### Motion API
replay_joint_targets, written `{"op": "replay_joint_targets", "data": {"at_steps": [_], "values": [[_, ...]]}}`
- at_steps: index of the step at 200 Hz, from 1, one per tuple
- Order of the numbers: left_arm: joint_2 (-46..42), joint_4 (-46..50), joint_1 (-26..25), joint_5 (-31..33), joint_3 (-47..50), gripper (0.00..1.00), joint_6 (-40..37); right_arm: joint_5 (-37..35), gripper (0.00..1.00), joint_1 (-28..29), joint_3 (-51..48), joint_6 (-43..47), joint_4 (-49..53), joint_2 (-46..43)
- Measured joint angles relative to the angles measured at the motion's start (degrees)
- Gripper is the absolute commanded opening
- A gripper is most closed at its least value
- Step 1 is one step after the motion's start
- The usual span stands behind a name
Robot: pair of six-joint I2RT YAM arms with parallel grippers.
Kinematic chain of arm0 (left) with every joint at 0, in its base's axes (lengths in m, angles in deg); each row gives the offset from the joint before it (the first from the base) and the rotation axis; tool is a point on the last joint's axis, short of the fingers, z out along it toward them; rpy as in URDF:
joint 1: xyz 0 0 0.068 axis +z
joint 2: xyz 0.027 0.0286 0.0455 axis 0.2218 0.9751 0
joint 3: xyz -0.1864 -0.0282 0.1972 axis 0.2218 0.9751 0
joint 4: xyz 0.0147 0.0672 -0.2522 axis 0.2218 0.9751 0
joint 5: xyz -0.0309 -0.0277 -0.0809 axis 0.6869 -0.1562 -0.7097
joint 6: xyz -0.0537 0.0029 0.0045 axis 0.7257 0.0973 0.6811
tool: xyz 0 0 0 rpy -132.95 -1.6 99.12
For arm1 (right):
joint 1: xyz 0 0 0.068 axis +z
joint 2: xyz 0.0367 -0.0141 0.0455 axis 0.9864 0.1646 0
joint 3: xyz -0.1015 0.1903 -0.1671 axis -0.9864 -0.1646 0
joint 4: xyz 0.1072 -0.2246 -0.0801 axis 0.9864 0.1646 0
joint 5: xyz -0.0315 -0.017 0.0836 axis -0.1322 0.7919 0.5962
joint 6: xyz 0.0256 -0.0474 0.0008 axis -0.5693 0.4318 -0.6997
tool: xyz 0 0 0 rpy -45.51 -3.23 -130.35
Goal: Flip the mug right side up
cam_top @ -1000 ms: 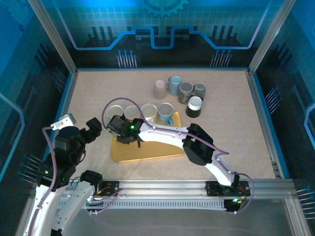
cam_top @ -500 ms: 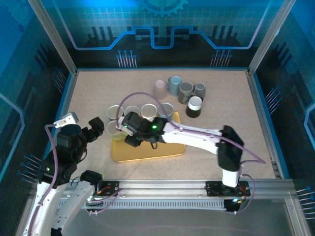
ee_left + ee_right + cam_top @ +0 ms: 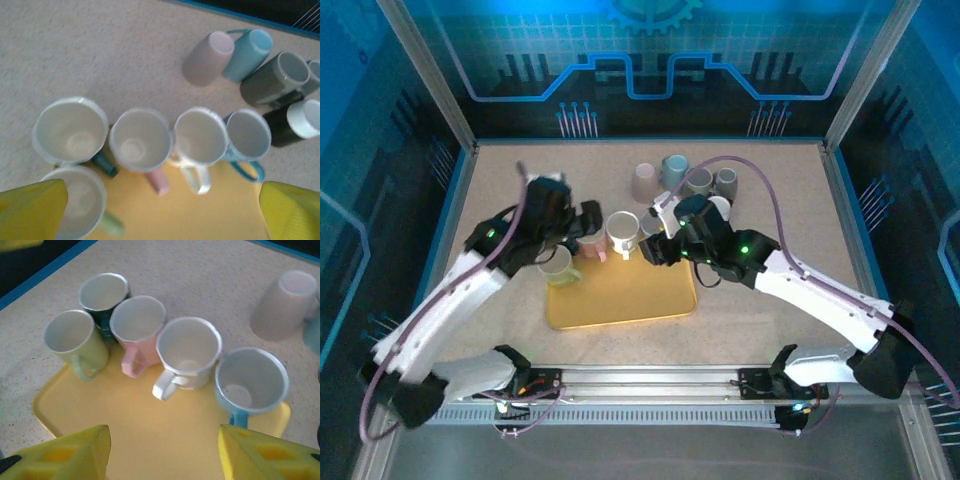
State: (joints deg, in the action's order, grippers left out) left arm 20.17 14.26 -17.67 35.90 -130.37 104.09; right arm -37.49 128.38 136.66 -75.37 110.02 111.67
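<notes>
Standing by the big sandy bench [image 3: 780, 290], I see two white arms reaching in over it. The left arm [image 3: 450, 300] comes in from 7 o'clock and the right arm [image 3: 820, 295] from 5 o'clock. A yellow tray [image 3: 620, 305] lies near the middle.

The left end effector [image 3: 578, 225] hangs over a row of cups. Its yellow fingers [image 3: 32, 207] are wide apart and hold nothing. The right end effector [image 3: 660, 245] hangs by the tray's 1 o'clock corner. Its fingers [image 3: 260, 452] are apart too, with nothing between them.

Five cups stand open side up by the tray's 12 o'clock edge: a dark green cup [image 3: 102, 295], a light green cup [image 3: 75, 342], a pink cup [image 3: 137, 325], a white cup [image 3: 189, 351] and a blue cup [image 3: 251, 382].

The mug [image 3: 646, 183] is pale pink. It sits bottom up on the bench, off the tray at its 12 o'clock side. Other cups [image 3: 698, 187] huddle just at its 3 o'clock side.
</notes>
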Motion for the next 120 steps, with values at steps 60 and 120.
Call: {"op": "replay_joint_targets", "data": {"at_steps": [60, 120], "values": [[35.7, 1.3, -0.1, 1.2, -35.6, 0.99, 0.1, -5.5, 0.62, -4.5, -7.9, -3.6, 0.7, -10.3], [67.6, 6.7, 0.2, -1.2, -70.4, 0.99, 0.4, -8.1, 0.63, -11.0, -19.8, -9.4, 0.0, -25.9]]}}
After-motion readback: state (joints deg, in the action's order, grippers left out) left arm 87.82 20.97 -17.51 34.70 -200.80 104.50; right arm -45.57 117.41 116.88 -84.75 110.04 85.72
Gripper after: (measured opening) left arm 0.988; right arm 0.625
